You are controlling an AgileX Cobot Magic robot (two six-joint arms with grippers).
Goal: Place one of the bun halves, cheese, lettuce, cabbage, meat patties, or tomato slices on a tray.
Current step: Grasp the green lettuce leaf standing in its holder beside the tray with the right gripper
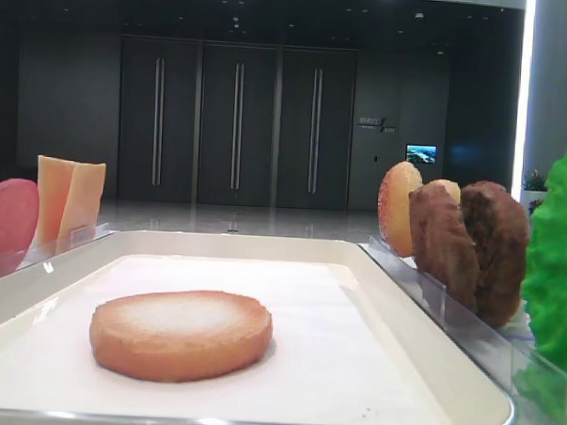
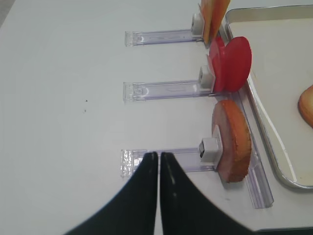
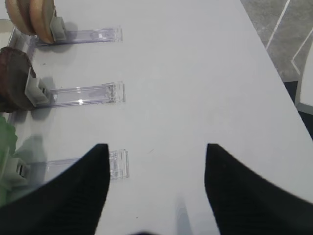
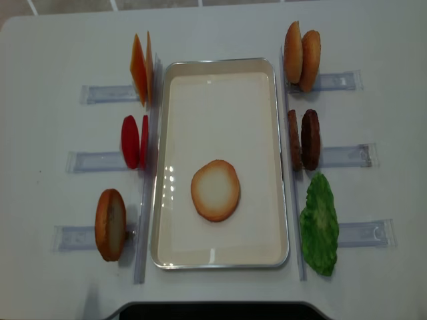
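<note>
White desk (image 4: 213, 30) is carrying the tray (image 4: 280, 160); one bun half (image 4: 215, 190) is lying flat on its liner. Cheese (image 4: 139, 69), tomato slices (image 4: 133, 141), meat patties (image 4: 304, 139) and lettuce (image 4: 319, 223) are standing alongside in holders. My right tool (image 3: 156, 169) is hanging spread wide, my left tool (image 2: 159, 164) pressed together, both gripping nothing.

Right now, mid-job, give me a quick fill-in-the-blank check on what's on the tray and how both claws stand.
1. Lying flat on the tray is one ____.
2. The right claw hangs ____ over bare table.
3. The left claw has its fingers ____.
4. The lettuce stands on the tray's ____ side in the overhead view.

Missing words: bun half; open; shut; right
</note>
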